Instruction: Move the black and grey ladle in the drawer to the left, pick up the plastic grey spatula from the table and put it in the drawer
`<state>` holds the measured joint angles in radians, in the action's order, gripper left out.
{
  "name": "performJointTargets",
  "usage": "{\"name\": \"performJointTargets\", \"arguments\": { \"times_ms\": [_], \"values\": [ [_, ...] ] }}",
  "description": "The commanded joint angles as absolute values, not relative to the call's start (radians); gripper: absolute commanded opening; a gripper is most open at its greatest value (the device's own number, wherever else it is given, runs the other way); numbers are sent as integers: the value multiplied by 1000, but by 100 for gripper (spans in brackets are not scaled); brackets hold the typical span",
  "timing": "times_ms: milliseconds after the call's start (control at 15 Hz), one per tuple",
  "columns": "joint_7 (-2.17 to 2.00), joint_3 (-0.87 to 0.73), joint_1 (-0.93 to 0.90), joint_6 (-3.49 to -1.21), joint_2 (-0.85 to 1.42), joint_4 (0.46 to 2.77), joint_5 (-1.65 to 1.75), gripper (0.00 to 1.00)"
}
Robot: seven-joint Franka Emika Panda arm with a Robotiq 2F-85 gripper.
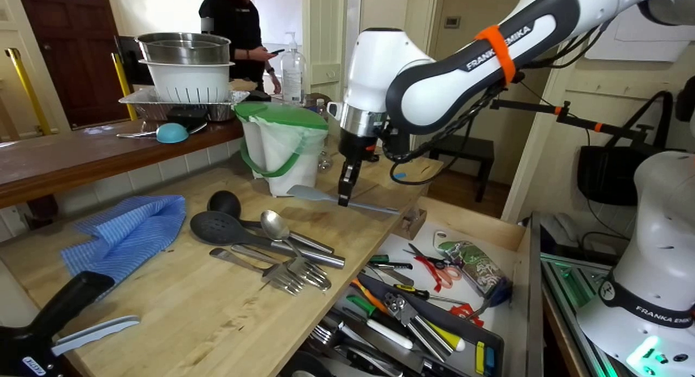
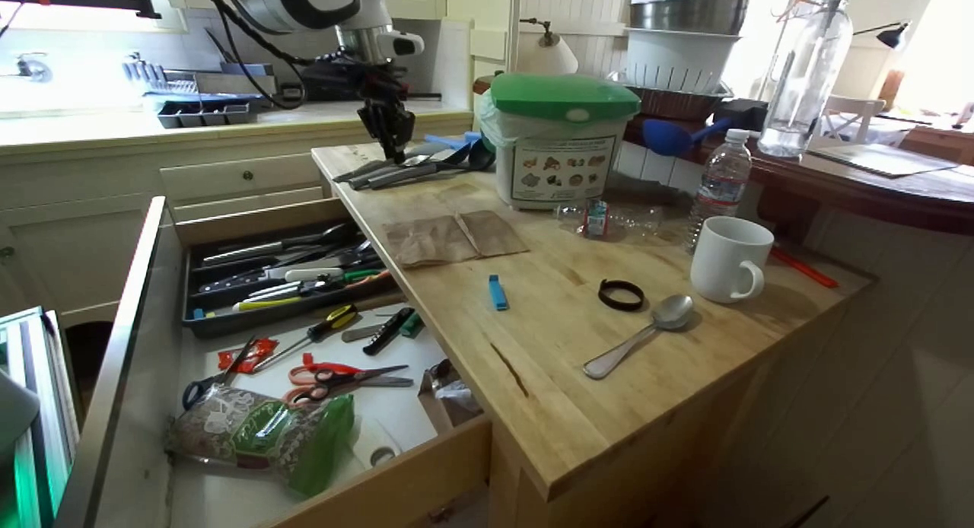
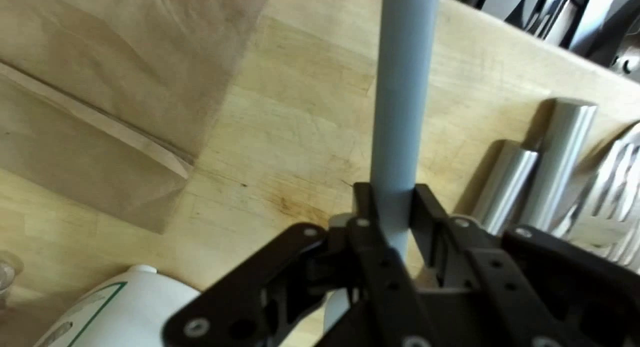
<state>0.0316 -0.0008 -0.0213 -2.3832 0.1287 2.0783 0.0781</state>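
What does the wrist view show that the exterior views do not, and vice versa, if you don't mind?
Only the wrist view clearly shows both fingers, with the grey spatula held by its handle between them.

Seen in both exterior views, but not in the wrist view, are the robot arm, the green lid of the white bin and the yellow-and-black screwdriver.

All share the bin's body, the wooden countertop and some utensils in the drawer.

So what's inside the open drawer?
In the drawer I can see a printed bag, scissors, a yellow-and-black screwdriver and a dark grey tray heaped with utensils, among other things. Whatever lies beneath the bag or those utensils is covered.
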Motion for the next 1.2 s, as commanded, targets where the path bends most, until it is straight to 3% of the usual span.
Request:
{"name": "performJointTargets", "arguments": {
  "times_ms": [0, 733, 1133],
  "values": [
    [178, 22, -16, -2388, -72, 2251, 20, 6],
    [816, 1, -163, -2346, -245, 2448, -264, 6],
    [1045, 0, -192, -2178, -130, 2363, -312, 6]
  ]
}}
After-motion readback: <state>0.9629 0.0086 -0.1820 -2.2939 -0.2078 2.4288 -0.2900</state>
